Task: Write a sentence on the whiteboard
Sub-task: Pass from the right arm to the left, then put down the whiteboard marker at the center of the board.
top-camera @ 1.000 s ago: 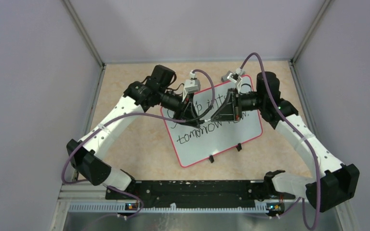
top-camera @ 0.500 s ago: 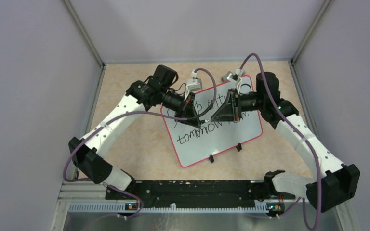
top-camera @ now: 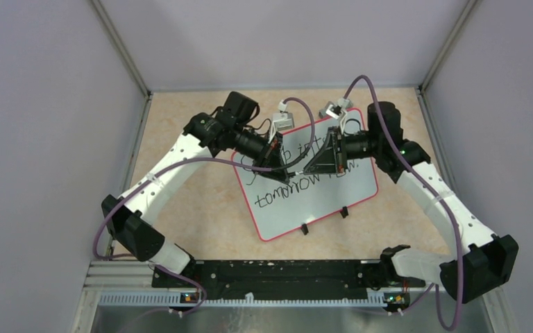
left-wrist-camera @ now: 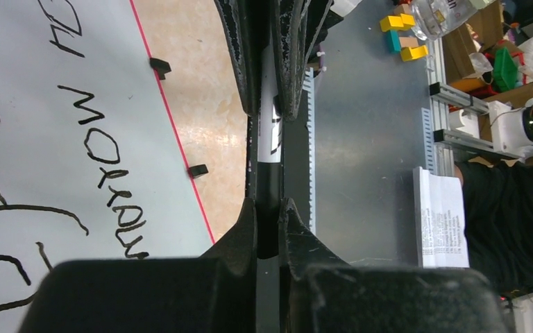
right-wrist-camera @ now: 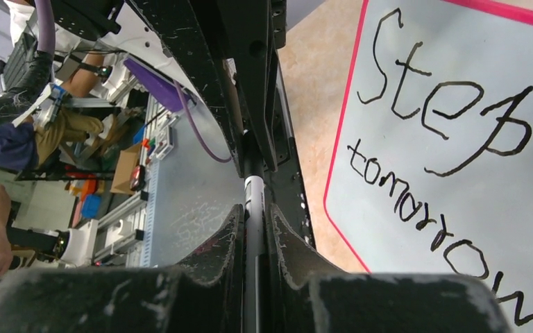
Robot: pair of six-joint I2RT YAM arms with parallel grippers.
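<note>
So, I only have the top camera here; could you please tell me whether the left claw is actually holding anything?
Observer: Yes. The left wrist view shows the left claw shut on a marker with a white barrel.
Operator: Thank you. And what about the right claw, please?
Observer: Its own wrist view shows the right claw shut on the other end of that same marker.

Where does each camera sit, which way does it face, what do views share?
Top external: above, behind the robot, looking down on the whiteboard; left end effector and right end effector show.
Left wrist: left wrist, facing along its end effector clamping the marker.
Right wrist: right wrist, facing along its end effector, same marker.
Shared: whiteboard and sentence.
</note>
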